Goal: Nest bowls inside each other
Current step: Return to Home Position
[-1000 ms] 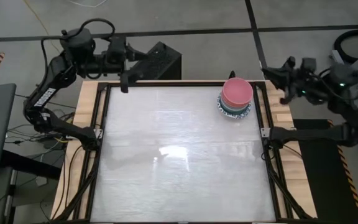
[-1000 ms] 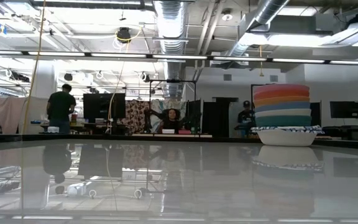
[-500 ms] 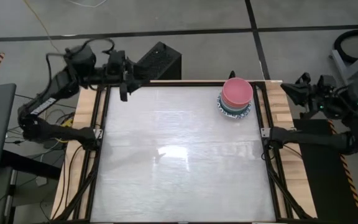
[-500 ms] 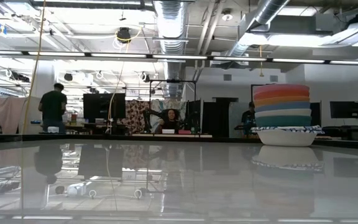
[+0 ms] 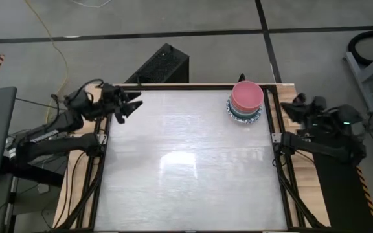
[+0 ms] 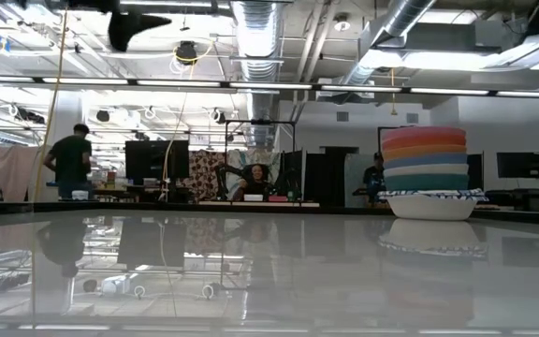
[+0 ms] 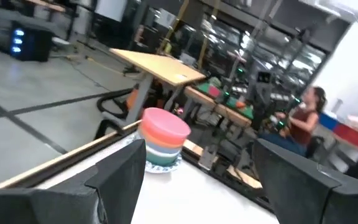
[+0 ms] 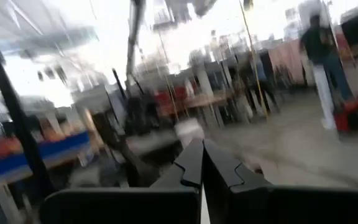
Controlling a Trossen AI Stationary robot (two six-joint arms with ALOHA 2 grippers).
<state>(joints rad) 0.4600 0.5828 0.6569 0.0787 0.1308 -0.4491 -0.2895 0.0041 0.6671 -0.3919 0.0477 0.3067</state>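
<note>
Here: pink bowl (image 5: 247,95) tops nested stack (image 6: 426,164); patterned white bowl (image 6: 432,206) at bottom.

Open table (image 5: 186,175) — bowl stack (image 5: 246,98) far right

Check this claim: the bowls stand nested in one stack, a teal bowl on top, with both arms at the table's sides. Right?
No. The high view shows the top bowl is pink, not teal. The rest holds: one stack, both arms at the table's sides.
</note>
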